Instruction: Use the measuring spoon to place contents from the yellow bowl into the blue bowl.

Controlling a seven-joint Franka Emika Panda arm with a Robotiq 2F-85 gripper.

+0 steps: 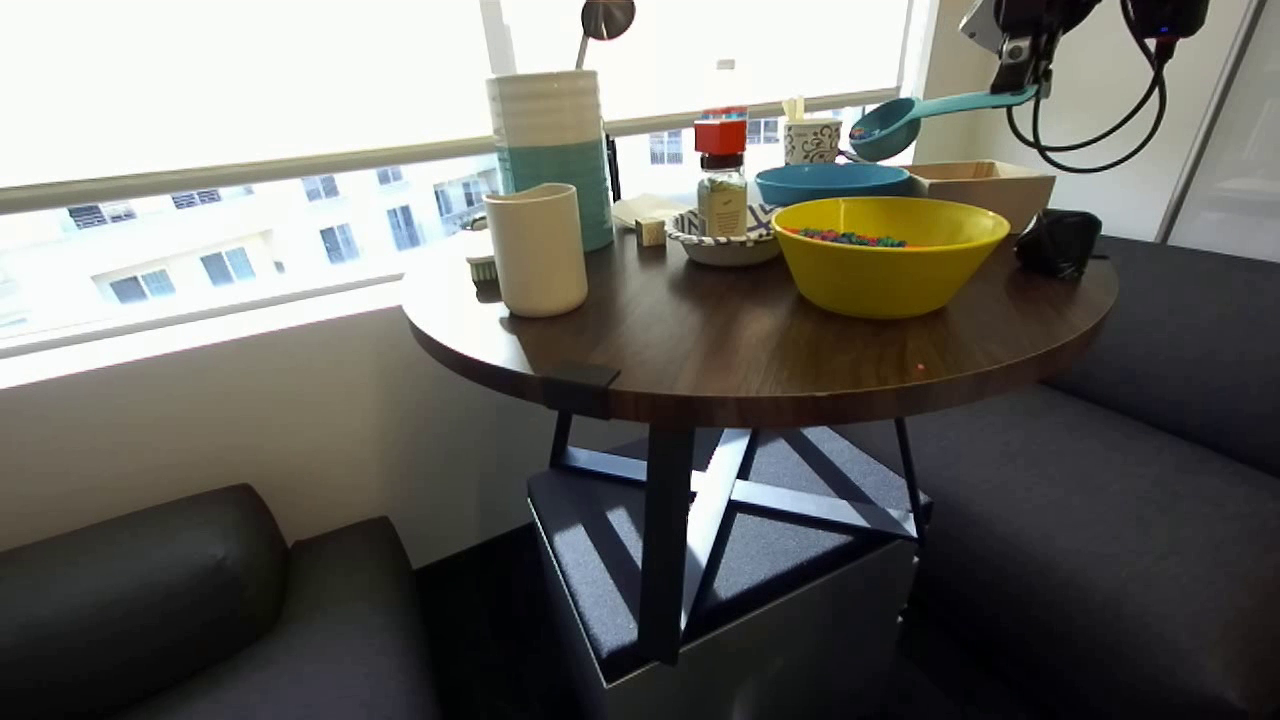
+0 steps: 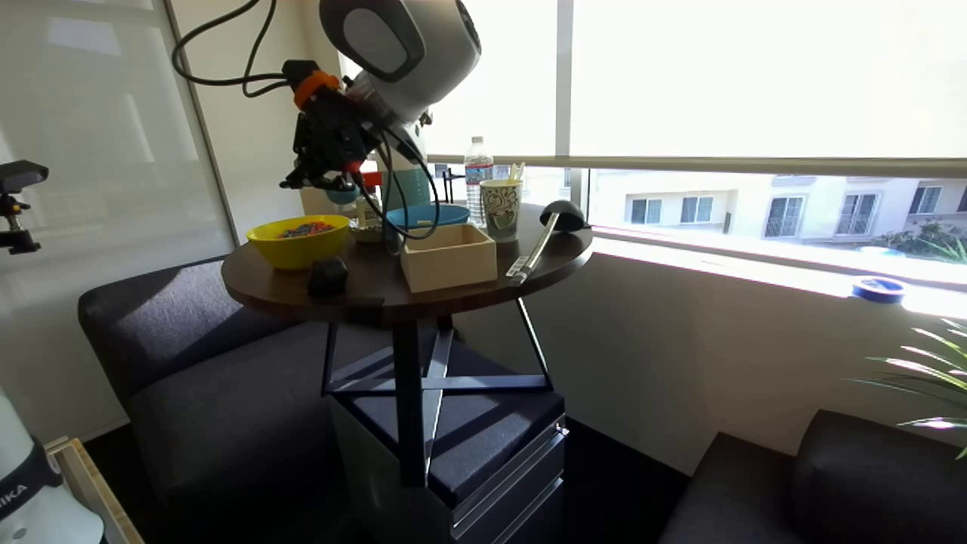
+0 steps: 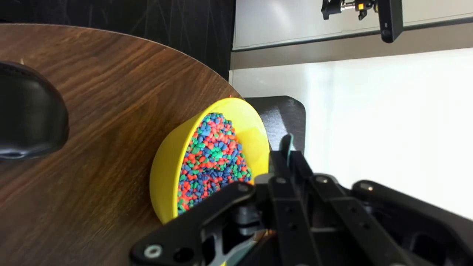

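The teal measuring spoon (image 1: 968,104) is held up in the air by its handle end. Its scoop (image 1: 888,130) carries some coloured bits. My gripper (image 1: 1018,88) is shut on the handle; in the wrist view the handle tip (image 3: 286,145) pokes out between the fingertips (image 3: 290,157). The scoop also shows in an exterior view (image 2: 344,196), above the bowls' rims. The yellow bowl (image 1: 885,275) holds red, blue and green bits, seen in the wrist view (image 3: 166,181). The blue bowl (image 1: 832,183) stands behind it; its inside is hidden. It also shows in an exterior view (image 2: 429,217).
A tan box (image 2: 451,261) stands beside the blue bowl. A black object (image 2: 328,277) sits near the table edge. A patterned cup (image 2: 501,211) and a ladle (image 2: 545,240) are beyond. A red-capped jar (image 1: 722,190), patterned dish (image 1: 725,250), cream mug (image 1: 540,255) and tall vase (image 1: 550,150) also stand there.
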